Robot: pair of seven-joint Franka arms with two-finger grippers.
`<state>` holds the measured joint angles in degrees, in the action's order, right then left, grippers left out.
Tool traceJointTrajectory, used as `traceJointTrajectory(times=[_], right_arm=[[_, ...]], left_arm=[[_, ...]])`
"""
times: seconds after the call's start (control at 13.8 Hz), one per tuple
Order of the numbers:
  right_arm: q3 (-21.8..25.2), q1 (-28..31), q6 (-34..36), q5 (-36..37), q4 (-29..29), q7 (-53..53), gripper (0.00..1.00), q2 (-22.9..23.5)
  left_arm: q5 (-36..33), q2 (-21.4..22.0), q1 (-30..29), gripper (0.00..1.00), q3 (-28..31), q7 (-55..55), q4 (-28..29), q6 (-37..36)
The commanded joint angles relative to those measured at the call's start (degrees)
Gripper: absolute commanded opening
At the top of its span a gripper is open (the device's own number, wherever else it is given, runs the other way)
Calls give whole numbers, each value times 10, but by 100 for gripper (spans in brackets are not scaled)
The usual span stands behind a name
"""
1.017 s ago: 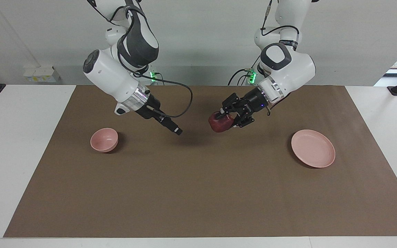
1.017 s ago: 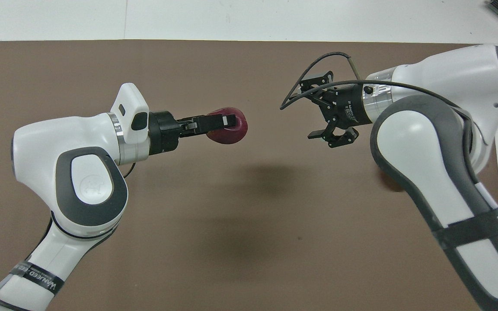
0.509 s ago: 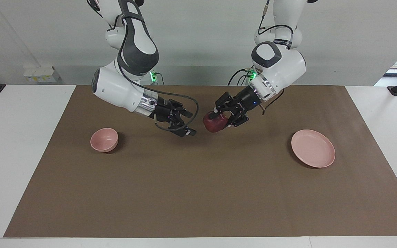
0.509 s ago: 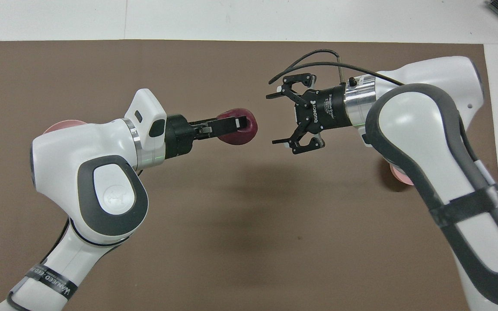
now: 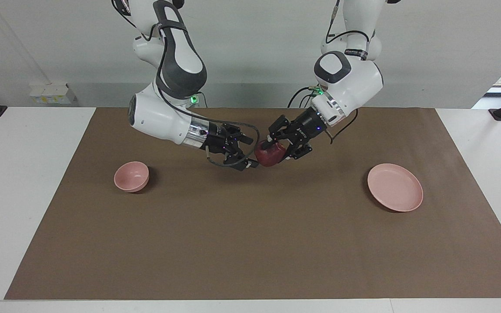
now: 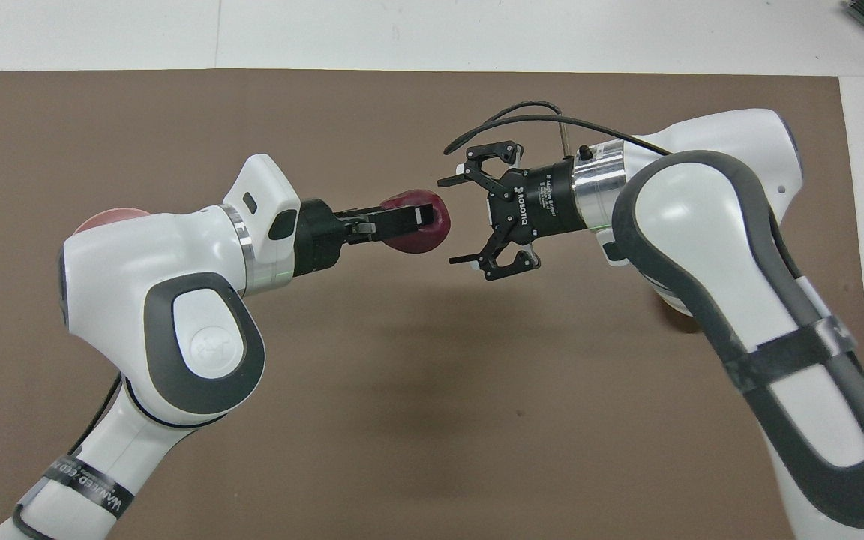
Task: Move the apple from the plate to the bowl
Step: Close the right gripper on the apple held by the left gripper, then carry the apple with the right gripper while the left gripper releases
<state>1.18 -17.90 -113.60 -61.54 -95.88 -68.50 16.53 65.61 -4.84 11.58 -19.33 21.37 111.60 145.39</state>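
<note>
Apple [image 5: 269, 154] hangs in the air over the middle of the brown mat [image 5: 250, 243], clamped between the closed fingers of the left gripper [image 5: 276, 149], well clear of the plate [image 5: 395, 187] it came from. Going left to right in the facing view: the bowl [image 5: 131, 176] sits empty toward the right arm's end, then the right gripper [image 5: 246, 152], its jaws spread wide and holding nothing. A second ago it hung well apart from the fruit; now it has closed in, its open fingertips just beside the apple and starting to bracket it. That reads as a handover about to happen: the right arm looks set to take the apple and carry it to the bowl on its side.
</note>
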Motion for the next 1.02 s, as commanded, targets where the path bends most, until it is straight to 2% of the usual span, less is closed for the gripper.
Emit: traceJointTrajectory(times=[0.0, 0.15, 0.22, 0.29, 0.36, 0.51, 0.58, 0.65, 0.73, 0.94], right_arm=[[0, -8, -14, -17, -12, -11, 100, -7], [1, -16, -22, -17, -13, -11, 100, -7], [1, -21, -27, -17, -13, -9, 78, -7], [0, -18, -22, -17, -11, -8, 24, -6], [0, -13, -15, -17, -10, -4, 0, -6], [1, -11, -8, -14, -9, 14, 0, -5], [1, -8, -6, -15, -8, 20, 0, -5], [1, -5, -4, -15, -8, 26, 0, -5], [1, 0, -4, -15, -8, 36, 0, -5], [1, 13, 14, -8, -9, 64, 0, -5]], left_arm=[[-19, -10, 25, 0, 6, -36, -16, 10], [-19, -10, 32, 0, 6, -50, -16, 10], [-20, -10, 34, 0, 6, -55, -17, 11], [-22, -10, 32, 2, 6, -55, -23, 11], [-26, -11, 32, 5, 6, -56, -25, 11], [-29, -17, 31, 15, 6, -74, -29, 12], [-29, -17, 31, 26, 6, -82, -30, 12], [-30, -18, 31, 57, 6, -87, -34, 13], [-41, -18, 31, 98, 6, -89, -35, 16], [-65, -17, 28, 100, 7, -117, -41, 17]])
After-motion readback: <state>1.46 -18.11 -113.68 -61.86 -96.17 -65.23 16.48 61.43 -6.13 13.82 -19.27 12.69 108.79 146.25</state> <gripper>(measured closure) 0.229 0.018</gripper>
